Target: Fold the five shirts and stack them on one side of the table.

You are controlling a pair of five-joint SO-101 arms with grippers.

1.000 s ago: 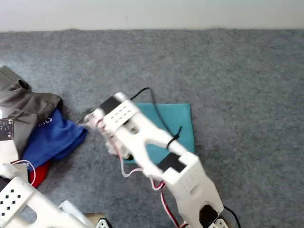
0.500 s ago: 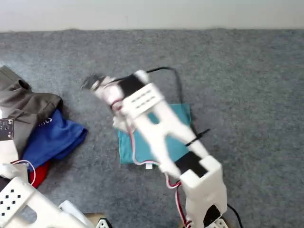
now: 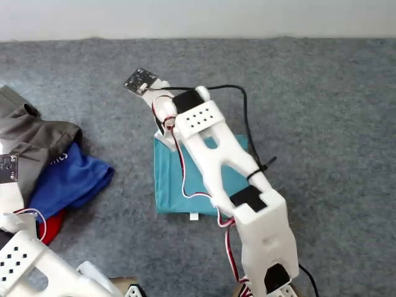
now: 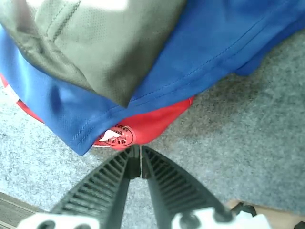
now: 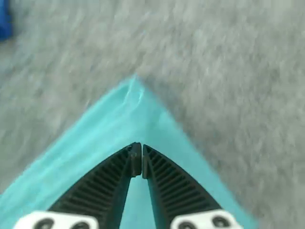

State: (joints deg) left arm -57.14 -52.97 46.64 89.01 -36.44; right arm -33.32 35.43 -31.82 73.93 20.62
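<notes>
A folded teal shirt (image 3: 178, 180) lies flat mid-table, and my right arm (image 3: 210, 148) stretches across it. My right gripper (image 5: 137, 160) is shut and empty, just above the teal shirt (image 5: 109, 129) near one of its corners. At the left edge is a pile: an olive-grey shirt (image 3: 31, 133) on top, a blue shirt (image 3: 71, 176) under it, a red shirt (image 3: 52, 226) at the bottom. My left gripper (image 4: 140, 155) is shut on nothing. It hovers over the carpet beside the red shirt (image 4: 152, 125), with the blue shirt (image 4: 224, 43) and the olive-grey shirt (image 4: 109, 52) beyond.
Grey carpet (image 3: 322, 124) covers the table, with free room to the right and along the far side. The left arm's white base (image 3: 25, 263) fills the near-left corner. A pale wall (image 3: 198, 18) runs behind the far edge.
My right arm has swung from the teal shirt's left edge toward its far-left corner. The shirt's left part is now uncovered. The pile and left arm have not moved.
</notes>
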